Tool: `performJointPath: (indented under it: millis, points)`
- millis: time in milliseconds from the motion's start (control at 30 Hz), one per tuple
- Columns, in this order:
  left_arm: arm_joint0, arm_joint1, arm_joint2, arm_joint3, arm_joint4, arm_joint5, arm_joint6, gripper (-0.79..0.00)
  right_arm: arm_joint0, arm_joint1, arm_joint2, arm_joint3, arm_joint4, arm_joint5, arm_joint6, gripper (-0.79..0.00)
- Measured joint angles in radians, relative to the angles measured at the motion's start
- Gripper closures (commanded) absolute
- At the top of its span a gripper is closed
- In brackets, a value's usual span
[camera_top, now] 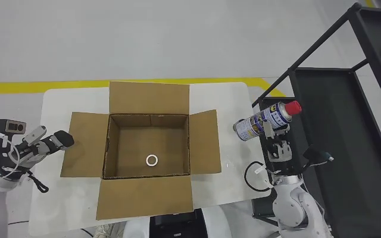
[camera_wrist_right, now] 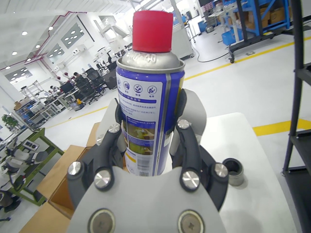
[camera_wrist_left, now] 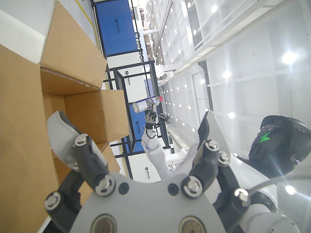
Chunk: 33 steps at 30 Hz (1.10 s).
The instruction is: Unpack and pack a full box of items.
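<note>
An open cardboard box [camera_top: 149, 98] sits in the middle of the white table [camera_top: 77, 98], all of its flaps folded out. On the box floor lies a small white ring [camera_top: 152, 159]. My right gripper [camera_top: 272, 132] is off the table's right edge, raised, and shut on a blue spray can [camera_top: 262, 122] with a red cap [camera_top: 293, 107]. The can [camera_wrist_right: 148, 112] lies on its side between that gripper's [camera_wrist_right: 150, 115] fingers. At the left end of the table, outside the box [camera_wrist_left: 21, 112], my left gripper [camera_wrist_left: 131, 124] is open and holds nothing. It also shows from above as the left gripper [camera_top: 59, 141].
A short grey cylinder with a dark hollow [camera_wrist_right: 233, 172] stands on the table near its right end, below the held can. A black metal rack [camera_top: 333, 119] stands close to the right of the table. A yellow floor line [camera_top: 59, 86] runs behind the table.
</note>
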Motion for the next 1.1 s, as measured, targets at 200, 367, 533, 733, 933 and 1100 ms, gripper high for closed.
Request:
performJointPath:
  millis: [200, 367, 533, 733, 933, 1100]
  points:
    - [0.0, 0.0, 0.0, 0.0, 0.0, 0.0, 0.0, -0.785, 0.066, -0.008, -0.012, 0.171, -0.104, 0.086, -0.176, 0.0]
    - [0.0, 0.0, 0.0, 0.0, 0.0, 0.0, 0.0, -0.785, 0.144, -0.014, -0.044, 0.356, -0.197, 0.152, -0.284, 0.0]
    - [0.0, 0.0, 0.0, 0.0, 0.0, 0.0, 0.0, -0.785, 0.191, -0.018, -0.064, 0.48, -0.232, 0.174, -0.348, 0.0]
    - [0.0, 0.0, 0.0, 0.0, 0.0, 0.0, 0.0, -0.785, 0.224, -0.021, -0.079, 0.569, -0.269, 0.201, -0.405, 0.0]
    - [0.0, 0.0, 0.0, 0.0, 0.0, 0.0, 0.0, -0.785, 0.224, -0.021, -0.078, 0.567, -0.268, 0.2, -0.404, 0.0]
    - [0.0, 0.0, 0.0, 0.0, 0.0, 0.0, 0.0, -0.785, 0.224, -0.021, -0.078, 0.567, -0.268, 0.2, -0.404, 0.0]
